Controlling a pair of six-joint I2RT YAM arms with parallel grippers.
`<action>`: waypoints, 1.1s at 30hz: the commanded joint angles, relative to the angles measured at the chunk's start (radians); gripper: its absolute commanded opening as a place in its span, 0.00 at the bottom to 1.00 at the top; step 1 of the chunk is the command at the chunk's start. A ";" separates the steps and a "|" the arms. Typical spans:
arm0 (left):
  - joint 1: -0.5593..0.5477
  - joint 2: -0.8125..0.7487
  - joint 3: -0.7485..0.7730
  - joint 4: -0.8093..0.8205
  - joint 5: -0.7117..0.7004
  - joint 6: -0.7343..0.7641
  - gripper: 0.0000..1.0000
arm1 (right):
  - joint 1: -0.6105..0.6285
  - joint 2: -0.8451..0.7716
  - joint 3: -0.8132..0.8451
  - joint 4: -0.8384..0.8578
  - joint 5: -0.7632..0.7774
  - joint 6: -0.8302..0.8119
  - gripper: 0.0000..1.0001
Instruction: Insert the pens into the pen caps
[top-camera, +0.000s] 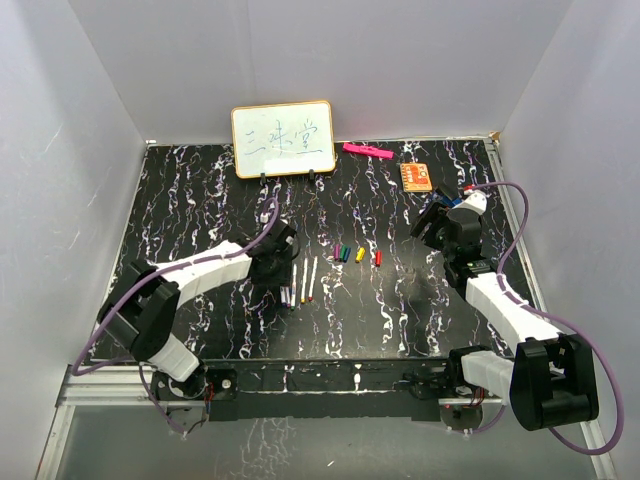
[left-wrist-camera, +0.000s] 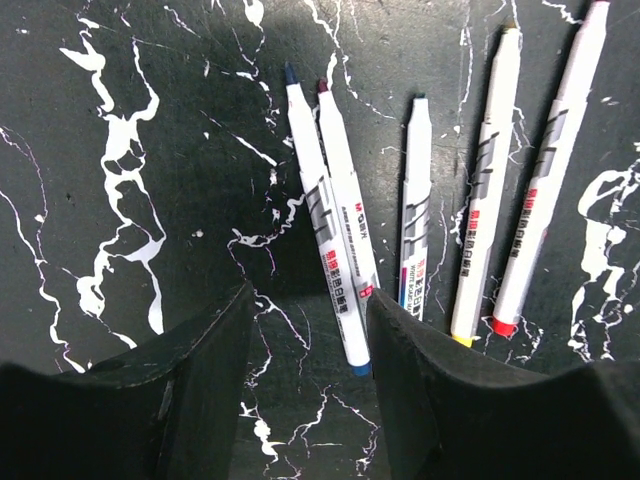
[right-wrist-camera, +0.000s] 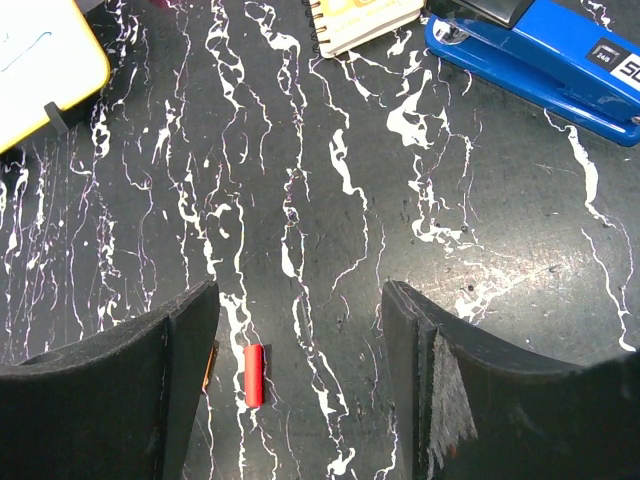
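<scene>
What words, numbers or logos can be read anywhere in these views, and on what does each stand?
"三味堂" (handwritten in blue, best reading): on the whiteboard.
"50", cut off by the picture edge: on the blue stapler; the small square label beside it is too small to read.
Printed labels on the pens: red and dark print, too small and blurred to read.
Cover print on the notebook: unreadable.

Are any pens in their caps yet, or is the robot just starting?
Just starting. Nothing is capped: five pens lie bare, and the caps sit in their own row. The left gripper hovers open over the pens, the right gripper open off to the right of the red cap. All five remain.
</scene>
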 joint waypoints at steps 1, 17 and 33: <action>-0.008 0.015 0.036 -0.035 -0.050 -0.027 0.48 | -0.005 -0.018 0.036 0.029 0.022 0.002 0.64; -0.009 0.067 0.052 -0.030 -0.072 -0.038 0.48 | -0.005 0.002 0.035 0.029 0.017 0.005 0.65; -0.009 0.134 0.073 -0.112 -0.108 -0.011 0.40 | -0.004 0.012 0.041 0.022 0.020 0.005 0.65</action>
